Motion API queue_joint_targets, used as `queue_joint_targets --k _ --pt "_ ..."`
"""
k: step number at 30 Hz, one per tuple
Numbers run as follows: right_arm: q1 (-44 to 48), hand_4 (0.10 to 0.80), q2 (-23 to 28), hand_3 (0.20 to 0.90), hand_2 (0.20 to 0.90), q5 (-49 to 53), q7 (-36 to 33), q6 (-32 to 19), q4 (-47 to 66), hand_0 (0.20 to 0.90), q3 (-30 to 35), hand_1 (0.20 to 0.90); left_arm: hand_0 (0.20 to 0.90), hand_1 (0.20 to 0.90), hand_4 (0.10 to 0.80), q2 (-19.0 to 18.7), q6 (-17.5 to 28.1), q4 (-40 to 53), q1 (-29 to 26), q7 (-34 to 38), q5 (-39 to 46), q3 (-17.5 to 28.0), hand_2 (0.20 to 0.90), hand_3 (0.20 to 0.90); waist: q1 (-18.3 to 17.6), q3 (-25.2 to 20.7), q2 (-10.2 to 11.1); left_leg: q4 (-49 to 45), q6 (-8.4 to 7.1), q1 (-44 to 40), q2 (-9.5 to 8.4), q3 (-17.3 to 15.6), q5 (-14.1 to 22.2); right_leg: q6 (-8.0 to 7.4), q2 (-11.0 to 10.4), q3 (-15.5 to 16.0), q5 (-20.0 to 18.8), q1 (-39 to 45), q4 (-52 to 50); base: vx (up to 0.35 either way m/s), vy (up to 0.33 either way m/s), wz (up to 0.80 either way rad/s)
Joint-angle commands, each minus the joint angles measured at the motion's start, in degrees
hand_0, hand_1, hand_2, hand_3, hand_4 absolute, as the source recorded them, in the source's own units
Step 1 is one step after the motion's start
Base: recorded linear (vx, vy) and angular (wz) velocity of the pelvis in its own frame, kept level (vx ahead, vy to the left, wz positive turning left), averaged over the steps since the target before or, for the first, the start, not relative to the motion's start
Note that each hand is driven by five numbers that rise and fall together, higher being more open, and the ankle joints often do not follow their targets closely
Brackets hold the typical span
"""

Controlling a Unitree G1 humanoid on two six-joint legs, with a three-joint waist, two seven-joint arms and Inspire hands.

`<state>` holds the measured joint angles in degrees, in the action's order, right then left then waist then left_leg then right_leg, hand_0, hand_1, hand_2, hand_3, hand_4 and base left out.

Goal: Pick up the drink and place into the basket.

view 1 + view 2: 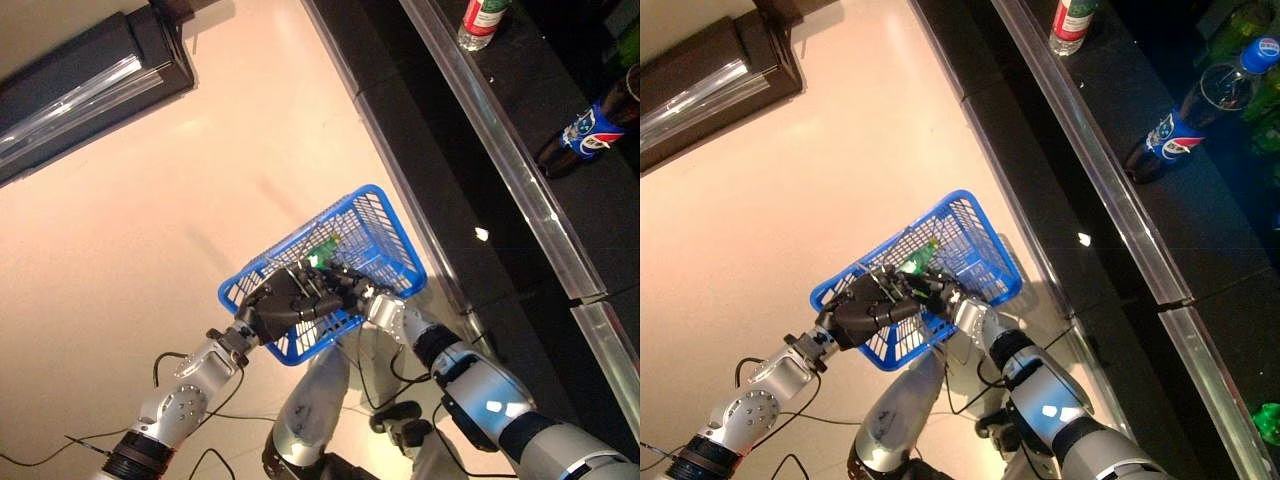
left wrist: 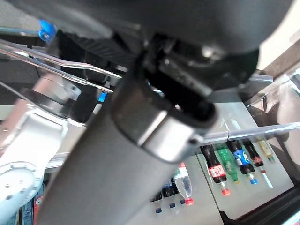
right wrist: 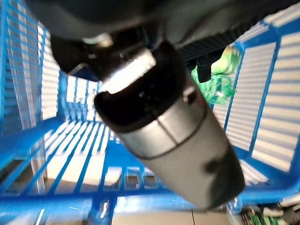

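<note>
Left hand (image 1: pixel 285 305): fingers curled round the blue basket's (image 1: pixel 385 235) wire handle, holding it above the floor.
Drink (image 1: pixel 322 253): green bottle lying inside the basket.
Right hand (image 1: pixel 345 285): over the basket; finger state cannot be told.

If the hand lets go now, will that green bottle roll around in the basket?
Probably: the green bottle looks round and seems to lie on its side. The blue basket has openwork walls that should stop it. It looks like light plastic, so it likely slides easily.
</note>
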<state>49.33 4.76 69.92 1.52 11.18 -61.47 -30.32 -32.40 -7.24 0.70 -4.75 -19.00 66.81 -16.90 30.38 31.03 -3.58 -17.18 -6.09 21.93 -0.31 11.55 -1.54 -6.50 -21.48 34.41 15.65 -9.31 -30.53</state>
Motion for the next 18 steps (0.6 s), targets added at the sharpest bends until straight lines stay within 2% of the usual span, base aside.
queue_joint_targets --k 1,11,15,18 --pt "7.01 0.8 -5.01 0.9 0.9 3.57 3.68 -1.29 5.34 0.9 0.77 0.9 0.3 0.3 0.1 3.49 6.16 21.12 -7.06 -9.56 6.9 0.1 0.3 0.2 -1.28 -1.24 -2.73 -0.92 2.68 1.93 -1.05 -3.49 -1.52 0.01 -0.64 -2.04 -10.99 2.96 5.08 -0.006 -0.001 0.03" --pt "5.54 0.8 -3.33 0.9 0.9 4.84 4.95 -4.93 8.35 0.9 1.87 0.9 0.3 0.3 0.1 3.54 5.85 20.26 -6.23 -7.81 8.51 0.7 0.3 0.2 -2.24 -1.24 -2.49 -0.5 2.75 1.53 -0.78 -4.78 -1.3 -0.28 -0.72 -2.32 -11.63 2.91 5.89 -0.006 0.008 -0.01" --pt "2.83 0.8 -0.15 0.9 0.9 4.06 5.92 -7.8 14.07 0.9 1.95 0.9 0.3 0.3 0.1 4.42 3.81 19.17 -4.56 -7.03 11.89 2.15 0.3 0.2 -3.52 -1.24 -1.6 -0.14 2.56 1.14 -0.23 -5.74 -1.15 -0.36 -0.52 -3.06 -11.82 2.8 6.43 -0.024 0.031 -0.05" --pt "-1.49 0.8 2.95 0.9 0.9 4.6 7.05 -9.24 19.11 0.9 2.54 0.9 0.3 0.3 0.1 4.86 4.65 18.27 -2.7 -7.7 12.05 3.23 0.3 0.2 -4.73 -1.24 -1.04 -0.02 2.47 1.15 0.19 -6.44 -0.97 -0.36 -0.27 -3.66 -12.23 2.65 7.23 -0.045 0.013 -0.08"
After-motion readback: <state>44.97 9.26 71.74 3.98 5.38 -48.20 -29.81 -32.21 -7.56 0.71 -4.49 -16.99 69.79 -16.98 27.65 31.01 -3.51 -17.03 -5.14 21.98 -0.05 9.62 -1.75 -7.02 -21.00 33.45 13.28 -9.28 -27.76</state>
